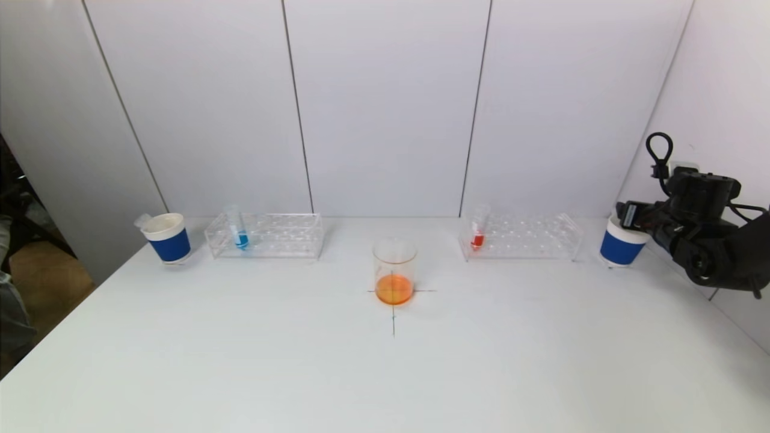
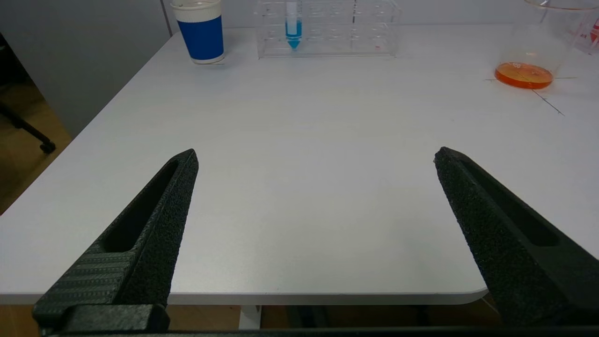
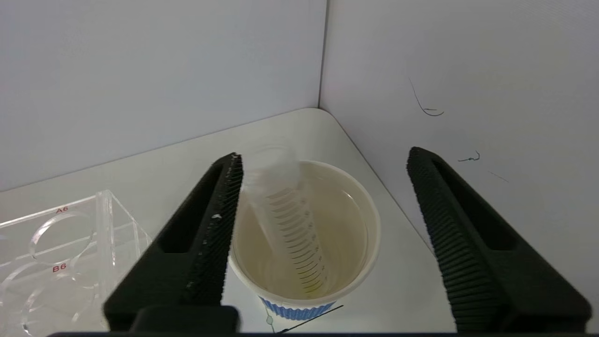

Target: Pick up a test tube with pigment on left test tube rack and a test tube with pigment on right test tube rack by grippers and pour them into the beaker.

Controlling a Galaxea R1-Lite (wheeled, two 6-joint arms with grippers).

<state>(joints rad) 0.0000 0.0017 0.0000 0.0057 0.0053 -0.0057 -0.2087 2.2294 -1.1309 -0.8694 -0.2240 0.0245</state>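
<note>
While parked above right paper cup (image 3: 304, 243), right gripper (image 3: 323, 159) spread wide; empty tube (image 3: 290, 220) leaning inside cup. Left gripper (image 2: 316, 157) open, unseen from head. Beaker (image 1: 394, 272) at table centre, orange liquid.

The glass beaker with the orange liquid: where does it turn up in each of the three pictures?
Head view: the beaker stands mid-table on a drawn cross, between the two racks.
Left wrist view: the beaker sits at the upper right edge.
Right wrist view: not in it.
Shared landmark: the blue tube in the left rack.
</note>
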